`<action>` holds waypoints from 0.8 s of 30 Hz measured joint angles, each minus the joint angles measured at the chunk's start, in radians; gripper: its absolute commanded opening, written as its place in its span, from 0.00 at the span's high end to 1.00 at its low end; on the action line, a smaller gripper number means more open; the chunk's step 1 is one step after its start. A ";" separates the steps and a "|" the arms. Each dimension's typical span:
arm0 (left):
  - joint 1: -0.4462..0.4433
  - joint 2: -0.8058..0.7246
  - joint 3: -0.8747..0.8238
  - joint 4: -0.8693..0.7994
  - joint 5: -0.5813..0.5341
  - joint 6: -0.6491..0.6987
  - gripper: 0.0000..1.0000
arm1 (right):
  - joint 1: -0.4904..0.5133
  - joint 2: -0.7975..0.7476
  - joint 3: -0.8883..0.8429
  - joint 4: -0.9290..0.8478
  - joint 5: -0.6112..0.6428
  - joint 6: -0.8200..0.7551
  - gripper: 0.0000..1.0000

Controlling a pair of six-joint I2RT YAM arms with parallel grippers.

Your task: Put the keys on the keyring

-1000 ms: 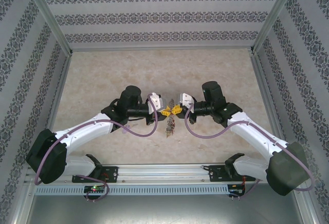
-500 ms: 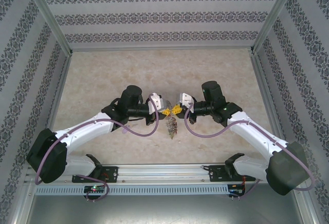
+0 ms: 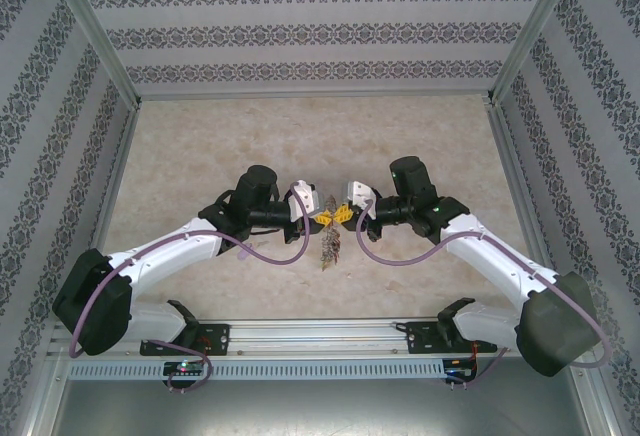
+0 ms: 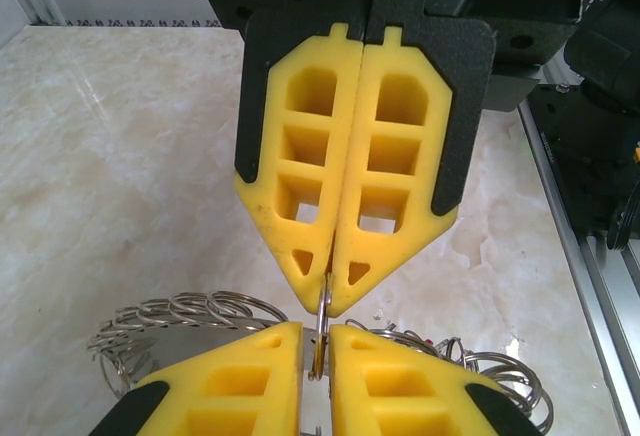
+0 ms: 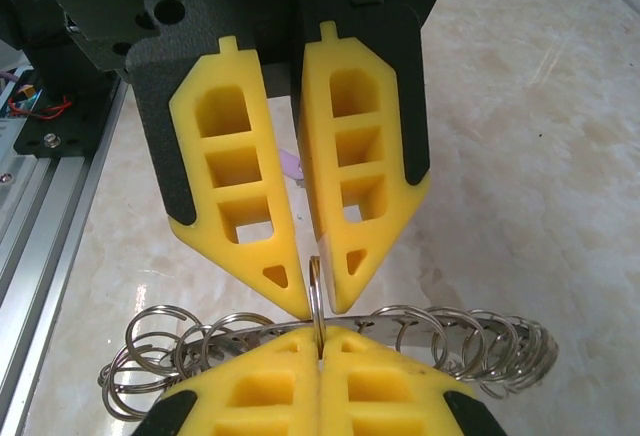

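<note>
The left white arm reaches in over the beige marble-patterned table (image 3: pixel 200 146), and the left gripper (image 3: pixel 325 218) with its yellow latticed pads meets its partner tip to tip near the table's middle. In the right wrist view, this left gripper (image 5: pixel 315 301) has its pads slightly apart at the base. They are slightly apart at the tips too, around one small wire loop.

That loop belongs to the flat grey metal keyring (image 3: pixel 328 244) fringed with small wire loops. The keyring trails just below the two sets of fingertips in the overhead view. I cannot tell whether it touches the table. Its fringe fans out beneath the pads in both wrist views (image 4: pixel 200 311) (image 5: pixel 515 344).

The right gripper (image 3: pixel 342 214) faces the left one. In the left wrist view its yellow pads (image 4: pixel 332 301) are pressed flat together, nipping the same loop at their tip.
</note>
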 measured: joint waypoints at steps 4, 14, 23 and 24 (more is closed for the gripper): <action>0.000 0.000 0.000 0.000 0.000 -0.001 0.94 | 0.000 0.002 0.002 -0.001 0.003 0.000 1.00; 0.000 0.000 0.000 -0.001 -0.003 0.004 1.00 | 0.000 0.002 0.002 -0.001 0.008 0.000 0.90; 0.000 -0.004 0.000 0.000 -0.045 -0.002 1.00 | -0.051 -0.108 -0.027 0.076 0.002 0.103 0.74; 0.000 -0.009 -0.001 0.000 -0.054 -0.004 1.00 | -0.073 -0.129 -0.035 0.094 0.005 0.143 0.70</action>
